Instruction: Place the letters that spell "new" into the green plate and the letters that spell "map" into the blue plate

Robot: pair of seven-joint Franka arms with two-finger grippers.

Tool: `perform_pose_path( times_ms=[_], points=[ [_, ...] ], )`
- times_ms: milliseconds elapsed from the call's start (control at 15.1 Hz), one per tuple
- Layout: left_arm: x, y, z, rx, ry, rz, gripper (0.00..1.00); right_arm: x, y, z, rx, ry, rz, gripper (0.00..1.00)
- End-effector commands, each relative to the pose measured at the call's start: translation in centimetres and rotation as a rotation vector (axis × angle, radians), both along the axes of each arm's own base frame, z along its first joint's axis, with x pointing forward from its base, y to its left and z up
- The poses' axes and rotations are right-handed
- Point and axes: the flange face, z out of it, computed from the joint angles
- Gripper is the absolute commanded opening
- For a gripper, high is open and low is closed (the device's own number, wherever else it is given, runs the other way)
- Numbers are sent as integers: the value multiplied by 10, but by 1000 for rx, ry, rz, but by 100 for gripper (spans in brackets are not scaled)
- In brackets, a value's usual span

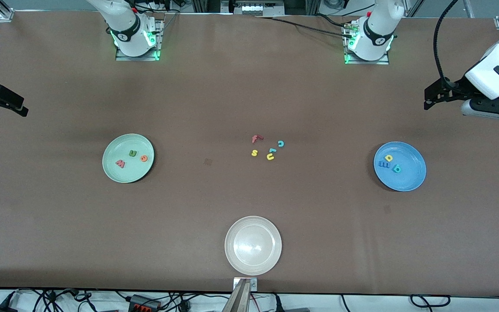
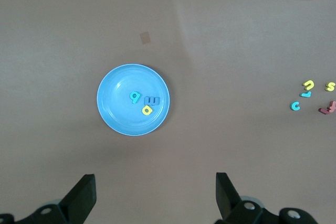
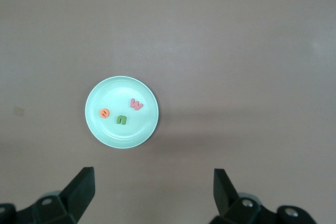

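Note:
The green plate [image 1: 134,172] [image 3: 113,129] lies toward the right arm's end of the table. In it are the dark green n [image 1: 132,153] [image 3: 122,120], orange e [image 1: 144,158] [image 3: 105,113] and salmon w [image 1: 120,163] [image 3: 136,104]. The blue plate [image 1: 410,175] [image 2: 118,114], toward the left arm's end, holds the yellow a [image 1: 389,158] [image 2: 147,110], blue m [image 1: 383,164] [image 2: 153,100] and teal p [image 1: 396,168] [image 2: 135,97]. My left gripper [image 1: 431,99] [image 2: 156,187] hangs open and empty high over the table's end. My right gripper [image 1: 9,110] [image 3: 154,182] does the same at its end.
Loose letters lie mid-table: a red f [image 1: 256,138], a teal c [image 1: 280,143], a yellow s [image 1: 254,152], a yellow u [image 1: 270,157] and a small teal piece [image 1: 272,150]. A cream-white plate [image 1: 232,255] sits near the table edge closest to the front camera.

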Motion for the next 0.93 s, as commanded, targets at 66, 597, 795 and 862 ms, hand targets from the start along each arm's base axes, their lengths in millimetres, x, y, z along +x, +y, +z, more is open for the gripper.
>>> perform_pose_path(
  times_ms=[66, 597, 795, 862],
  points=[
    [2, 4, 5, -14, 6, -13, 100, -4, 1, -2, -12, -6, 14, 100],
    [2, 4, 5, -14, 6, -14, 100, -3, -5, -3, -17, -9, 5, 100],
    [2, 2, 5, -14, 6, -17, 100, -4, -5, -2, -17, -7, 5, 100],
    [2, 2, 6, -14, 5, -17, 100, -4, -5, -2, -17, -7, 4, 100]
  ],
)
